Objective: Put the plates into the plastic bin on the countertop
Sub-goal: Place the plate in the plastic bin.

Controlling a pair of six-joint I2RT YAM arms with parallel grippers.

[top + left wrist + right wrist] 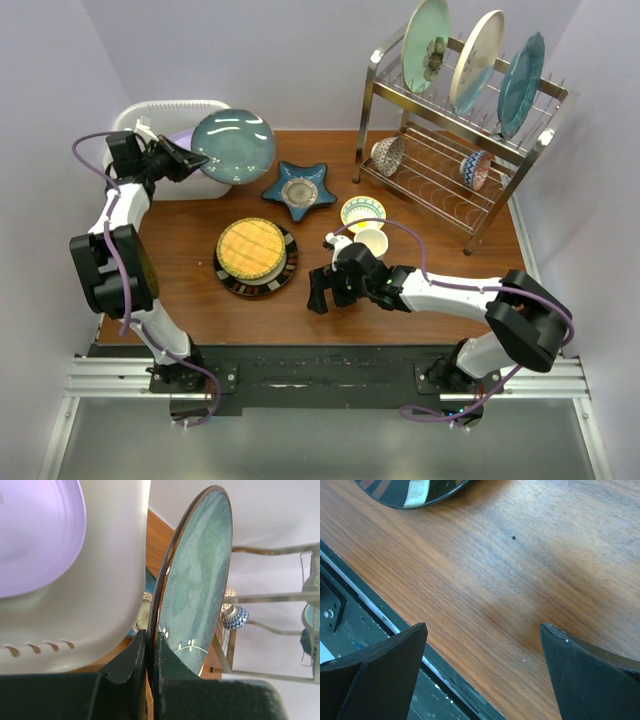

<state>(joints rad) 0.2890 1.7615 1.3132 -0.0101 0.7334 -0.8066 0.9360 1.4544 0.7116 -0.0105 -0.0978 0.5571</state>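
Teal plate (233,146) hangs tilted over the edge of the white bin (170,106), its rim clenched by the left claw (150,642). A lilac plate (35,530) lies inside the bin. Right claw (482,630) gapes wide, released, just above the desk (190,270).

Plain pale walls (250,60) are boxing in the scene on three sides. Grey floor (300,445) is showing below an aluminium rail (100,378). Steel dish rack (432,168) is standing far right. Soft light is falling evenly.
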